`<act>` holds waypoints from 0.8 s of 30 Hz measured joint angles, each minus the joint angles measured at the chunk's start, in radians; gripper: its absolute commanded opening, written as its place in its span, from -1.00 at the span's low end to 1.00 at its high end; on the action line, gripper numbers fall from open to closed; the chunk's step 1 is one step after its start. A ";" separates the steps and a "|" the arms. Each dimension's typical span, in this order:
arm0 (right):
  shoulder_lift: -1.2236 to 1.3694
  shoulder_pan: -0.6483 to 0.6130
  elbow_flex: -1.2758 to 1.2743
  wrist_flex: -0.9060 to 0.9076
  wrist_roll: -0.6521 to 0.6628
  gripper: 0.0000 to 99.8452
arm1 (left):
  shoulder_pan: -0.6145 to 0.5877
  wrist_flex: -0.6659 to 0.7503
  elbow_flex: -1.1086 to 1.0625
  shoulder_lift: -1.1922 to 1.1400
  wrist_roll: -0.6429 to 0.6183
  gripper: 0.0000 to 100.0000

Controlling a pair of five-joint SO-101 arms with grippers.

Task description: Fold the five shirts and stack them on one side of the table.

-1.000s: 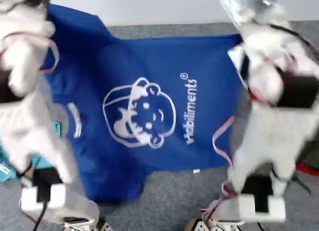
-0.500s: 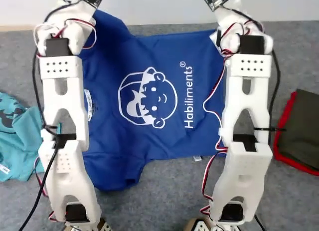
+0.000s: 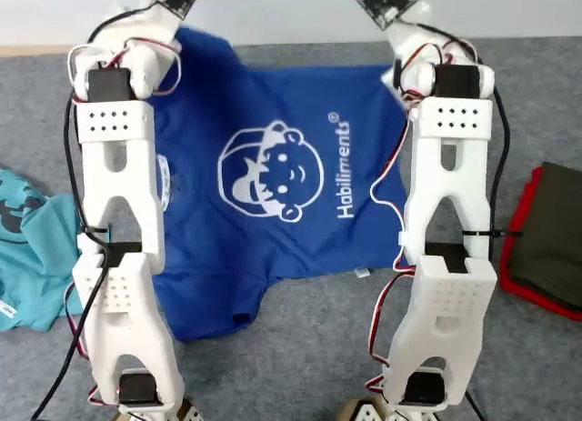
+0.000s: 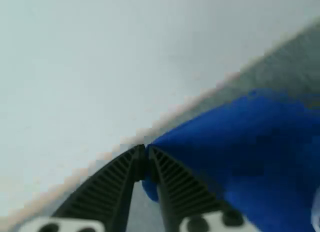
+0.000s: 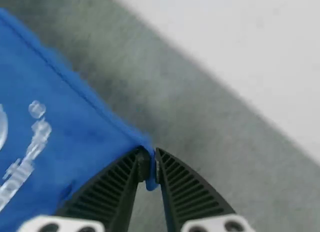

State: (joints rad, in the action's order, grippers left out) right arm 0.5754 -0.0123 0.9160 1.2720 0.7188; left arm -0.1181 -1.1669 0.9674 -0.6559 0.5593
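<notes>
Blue shirt (image 3: 291,248) spread out; left pincer (image 4: 146,151) & right pincer (image 5: 149,156) clamp its corners.

Bright, soft light falls from above. The grey table (image 3: 309,348) and the blue shirt (image 3: 273,103) are evenly lit, with faint, diffuse shadows beside the white left arm (image 3: 114,212) and right arm (image 3: 450,212). In the left wrist view the pale wall (image 4: 100,51) glows and the dark fingers (image 4: 172,184) lie shaded.

Three shirts lie on one table (image 3: 318,348): one blue shirt (image 3: 273,248), one teal shirt (image 3: 36,248) and one dark shirt (image 3: 550,230) edged in red. There are two white arms, the left arm (image 3: 114,203) and the right arm (image 3: 450,203), and two grippers, the left gripper (image 4: 146,150) and the right gripper (image 5: 148,153).
</notes>
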 measured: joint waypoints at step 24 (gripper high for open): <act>-0.164 -0.026 -0.167 0.482 0.031 -0.98 | -0.028 -0.559 -0.496 0.301 0.345 -0.99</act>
State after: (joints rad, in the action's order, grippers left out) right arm 0.4112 -0.0384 0.7488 1.7538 0.7495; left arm -0.1458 -1.7254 0.4718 -0.3552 0.9045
